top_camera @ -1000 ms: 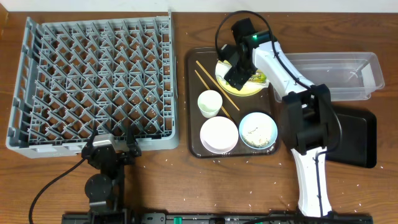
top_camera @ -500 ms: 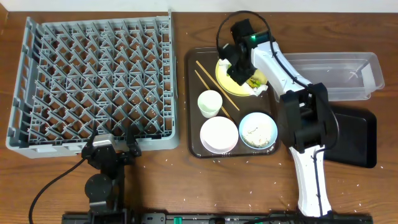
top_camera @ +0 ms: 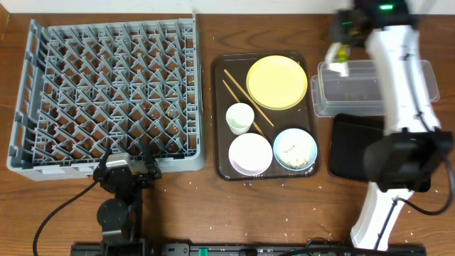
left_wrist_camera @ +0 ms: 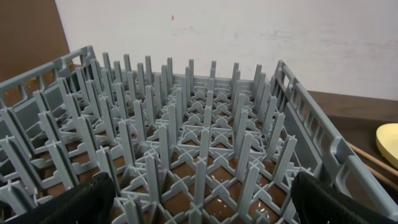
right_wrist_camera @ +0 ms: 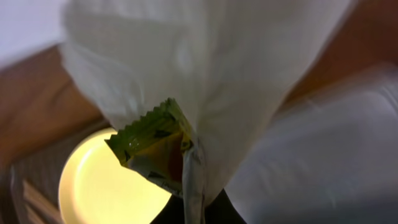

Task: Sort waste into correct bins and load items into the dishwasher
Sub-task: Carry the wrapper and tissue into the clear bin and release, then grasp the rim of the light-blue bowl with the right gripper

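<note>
Over the left end of the clear tub (top_camera: 355,89), up from the yellow plate (top_camera: 276,82) where it worked half a second ago: right gripper (top_camera: 343,44), clamped shut on the white paper piece (top_camera: 334,65) with the foil sachet (top_camera: 344,52) caught in the same pinch. Left the plate bare on the brown tray (top_camera: 217,107), beside the chopsticks (top_camera: 245,92), white cup (top_camera: 240,117), white bowl (top_camera: 250,153) and blue bowl (top_camera: 295,149) with rice grains (top_camera: 293,152) inside. Uncovered more of the black tray (top_camera: 348,149) below the tub.

Seen only from the right wrist: paper piece (right_wrist_camera: 205,62) hanging wide and crumpled, sachet (right_wrist_camera: 155,149) tucked against it with its zigzag edge upward, plate (right_wrist_camera: 106,180) and tub (right_wrist_camera: 323,162) blurred underneath. Own fingertips showing at the bottom edge, either side of the paper. Print on the sachet too blurred to read.

Seen only from the left wrist: pegs of the dish rack (left_wrist_camera: 186,143) close up, with the left gripper (left_wrist_camera: 199,211) spread wide, fingers (left_wrist_camera: 74,199) at either lower corner, holding nothing. Unmoved at the rack's near edge (top_camera: 106,92).
</note>
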You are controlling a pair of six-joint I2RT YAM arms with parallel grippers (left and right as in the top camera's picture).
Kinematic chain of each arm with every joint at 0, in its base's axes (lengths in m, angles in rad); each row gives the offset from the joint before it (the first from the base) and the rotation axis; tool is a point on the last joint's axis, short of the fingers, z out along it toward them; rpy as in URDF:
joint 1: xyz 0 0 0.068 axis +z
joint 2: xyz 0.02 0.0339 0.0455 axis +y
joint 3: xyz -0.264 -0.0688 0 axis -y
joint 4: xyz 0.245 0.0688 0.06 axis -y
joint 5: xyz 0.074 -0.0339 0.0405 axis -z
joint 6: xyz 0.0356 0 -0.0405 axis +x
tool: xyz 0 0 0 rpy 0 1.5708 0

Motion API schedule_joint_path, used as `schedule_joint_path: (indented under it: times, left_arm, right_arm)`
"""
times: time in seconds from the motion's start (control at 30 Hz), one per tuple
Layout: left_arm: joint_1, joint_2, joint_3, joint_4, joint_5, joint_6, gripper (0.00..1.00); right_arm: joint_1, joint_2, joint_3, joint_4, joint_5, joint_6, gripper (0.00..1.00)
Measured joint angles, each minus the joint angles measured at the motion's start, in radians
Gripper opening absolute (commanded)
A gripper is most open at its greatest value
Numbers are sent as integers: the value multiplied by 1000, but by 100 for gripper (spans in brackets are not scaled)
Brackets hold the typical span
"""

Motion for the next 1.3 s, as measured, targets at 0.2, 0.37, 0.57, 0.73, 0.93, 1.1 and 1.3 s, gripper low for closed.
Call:
schedule_joint_path:
  times: [0.2,0.37,0.57,0.73,0.93,1.1,1.3]
  left_arm:
    - [0,0,0,0,0,0,92]
    - [0,0,0,0,0,0,92]
    - [0,0,0,0,0,0,92]
    - [0,0,0,0,0,0,92]
    - [0,0,0,0,0,0,92]
    - [0,0,0,0,0,0,92]
    - [0,0,0,0,0,0,92]
  right_arm:
    - [-177,8,-62,-164,44,575,2]
    - [-212,10,-180,-99,33,834,1]
    - [-211,16,-279,-31,20,916,69]
    - [-211,16,-280,-28,18,801,98]
    - [-209,0,-224,-20,13,527,84]
    - [-179,-102,-209,8,-89,176,99]
    - [-9,-248,-177,-153,-230,-79,86]
